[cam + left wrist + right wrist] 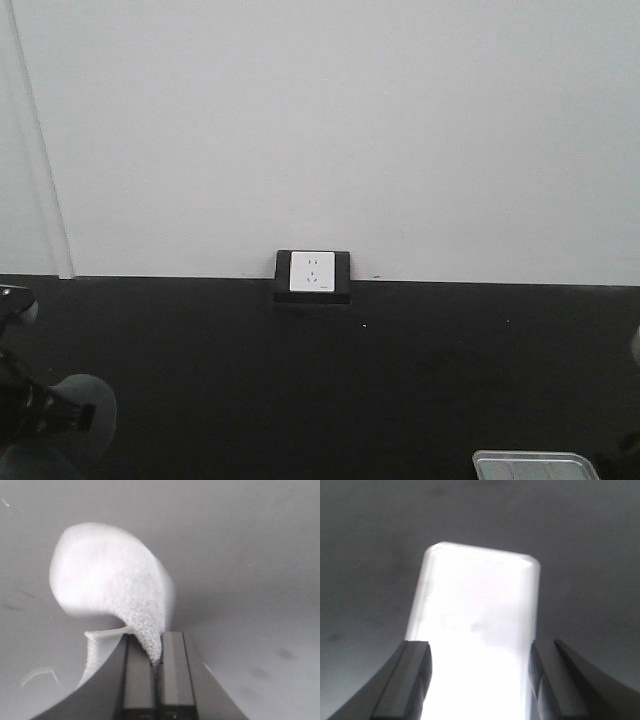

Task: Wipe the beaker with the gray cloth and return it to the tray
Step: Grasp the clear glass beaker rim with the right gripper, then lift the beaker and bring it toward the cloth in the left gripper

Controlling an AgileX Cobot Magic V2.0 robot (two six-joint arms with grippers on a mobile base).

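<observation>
The gray cloth (110,575) bulges out ahead of my left gripper (156,656), whose fingers are shut on a pinched corner of it. In the front view the cloth (88,410) and the left arm sit at the table's lower left. The silver tray (475,575) lies below my right gripper (480,680), which is open, with the tray showing between its spread fingers. Glare washes out the tray's floor. I cannot make out the beaker there, only a faint round mark. The tray's far rim (530,458) shows at the bottom right of the front view.
A black tabletop (330,380) runs back to a white wall. A white socket in a black box (312,274) stands at the table's rear middle.
</observation>
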